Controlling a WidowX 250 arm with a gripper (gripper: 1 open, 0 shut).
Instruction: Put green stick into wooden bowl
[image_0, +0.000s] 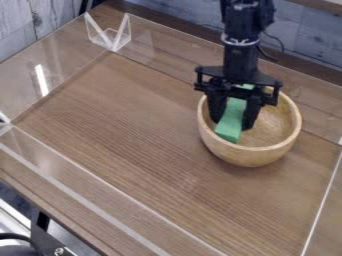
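Pointing straight down, my black two-fingered gripper (235, 103) is clamped tight on the small flat bright-green stick (234, 121), its fingers pressed against the upper part of the block from both sides. I see the stick hanging tilted from the jaws, its lower end reaching down inside the round light-tan wooden bowl (250, 143); whether that end touches the bowl's floor I cannot tell. The stick sits toward the left half of the bowl's opening, just inside the thick near-left wall. The bowl rests on the right side of the dark wood-grain tabletop (120, 130), which is enclosed by a low clear plastic barrier (54, 60). The black arm (245, 30) rises vertically above the gripper toward the grey panelled wall (314, 35) behind.
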